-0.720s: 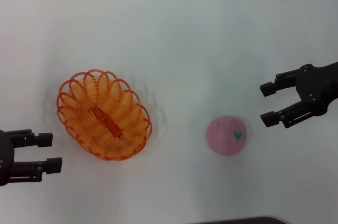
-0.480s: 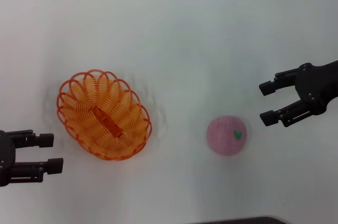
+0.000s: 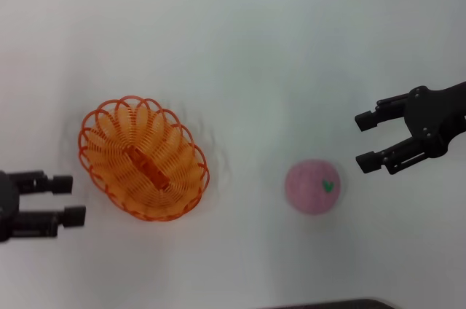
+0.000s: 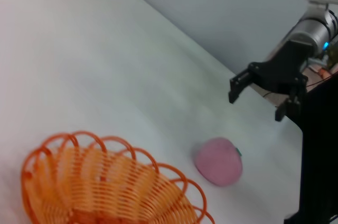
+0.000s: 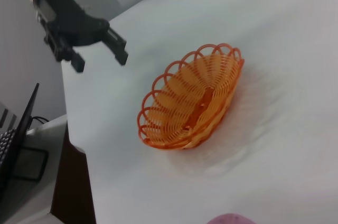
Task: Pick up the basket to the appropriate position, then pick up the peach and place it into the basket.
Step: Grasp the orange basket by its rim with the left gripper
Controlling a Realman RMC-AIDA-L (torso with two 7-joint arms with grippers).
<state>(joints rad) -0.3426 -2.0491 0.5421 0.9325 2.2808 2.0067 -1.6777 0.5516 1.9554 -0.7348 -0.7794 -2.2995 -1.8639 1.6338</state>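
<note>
The orange wire basket (image 3: 143,157) lies empty on the white table, left of centre. It also shows in the left wrist view (image 4: 105,189) and the right wrist view (image 5: 193,100). The pink peach (image 3: 313,186) with its green leaf mark rests on the table to the right of the basket, and is seen again from the left wrist (image 4: 218,161). My left gripper (image 3: 69,199) hovers open just left of the basket, holding nothing. My right gripper (image 3: 363,142) is open to the right of the peach, slightly beyond it, and empty.
The white table (image 3: 240,47) spreads wide behind both objects. A dark object (image 3: 328,304) pokes in at the near edge. A laptop (image 5: 16,145) sits on a side stand off the table's near edge. A dark frame (image 4: 317,150) stands by the near edge.
My left gripper has shifted slightly toward the far side of the table, and its fingers stand a little closer together. The right gripper, basket and peach have hardly moved.
</note>
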